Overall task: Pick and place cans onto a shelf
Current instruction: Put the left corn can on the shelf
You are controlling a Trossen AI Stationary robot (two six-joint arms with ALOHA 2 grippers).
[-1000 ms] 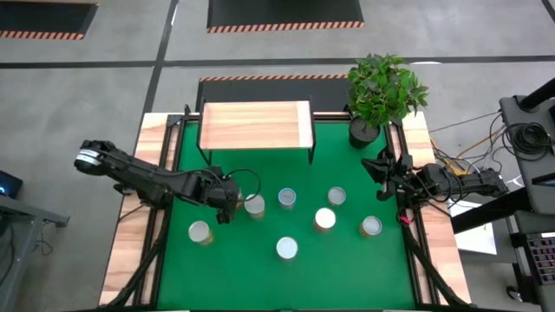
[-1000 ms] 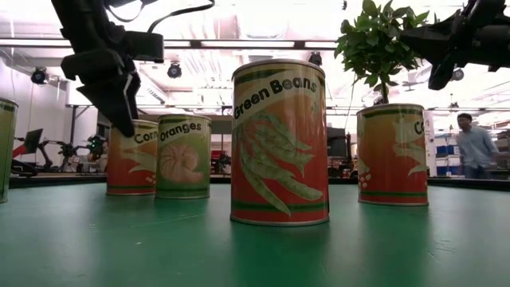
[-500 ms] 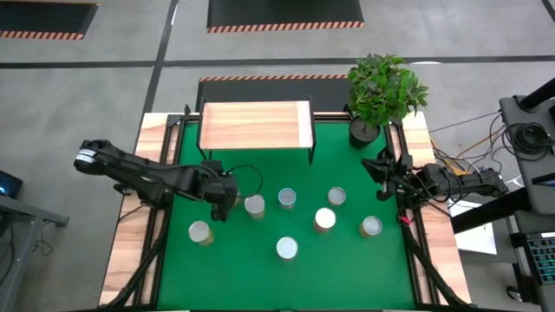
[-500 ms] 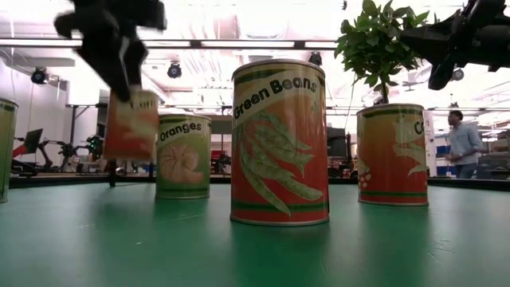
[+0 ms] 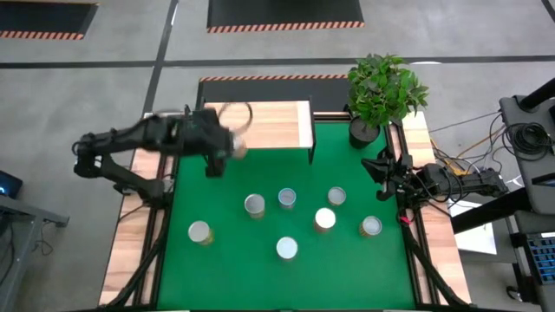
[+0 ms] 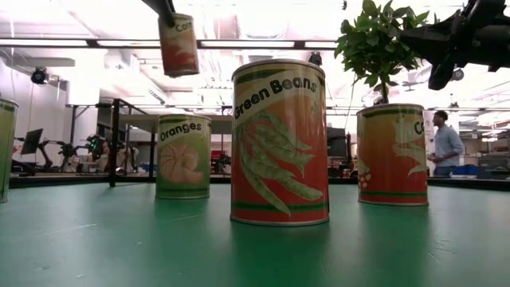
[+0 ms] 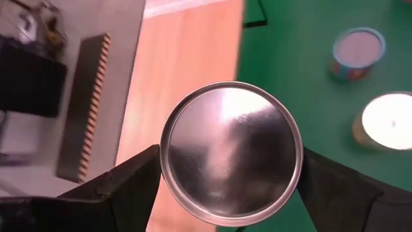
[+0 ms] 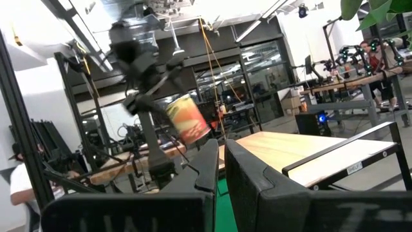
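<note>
My left gripper (image 5: pixel 225 149) is shut on a "Corn" can (image 6: pixel 177 44), high above the green mat (image 5: pixel 234 260), by the front left corner of the pale-wood shelf (image 5: pixel 256 126). The can's silvery top fills the left wrist view (image 7: pixel 232 151). Several other cans stand upright on the mat, among them a "Green Beans" can (image 6: pixel 279 143) and an "Oranges" can (image 6: pixel 183 155). My right gripper (image 5: pixel 381 169) waits shut and empty at the mat's right edge. My left gripper pinches the can between its two fingers (image 7: pixel 132 183), one on each side of the wall just under the top rim (image 7: pixel 165 154). The fingers come from above, pointing down. The can hangs below them, lifted clear of the mat and slightly tilted, top up.
A potted plant (image 5: pixel 381 91) stands at the far right corner beside the shelf. The standing cans cluster in the mat's middle (image 5: pixel 287 198) and right (image 5: pixel 371 227), with one at the near left (image 5: pixel 200 232). A person (image 6: pixel 446 143) stands in the room behind.
My left gripper has risen from the mat with the Corn can and carried it toward the far edge, to the shelf's front left corner. The can, which stood on the mat beside the Oranges can, now hangs high and clear.
</note>
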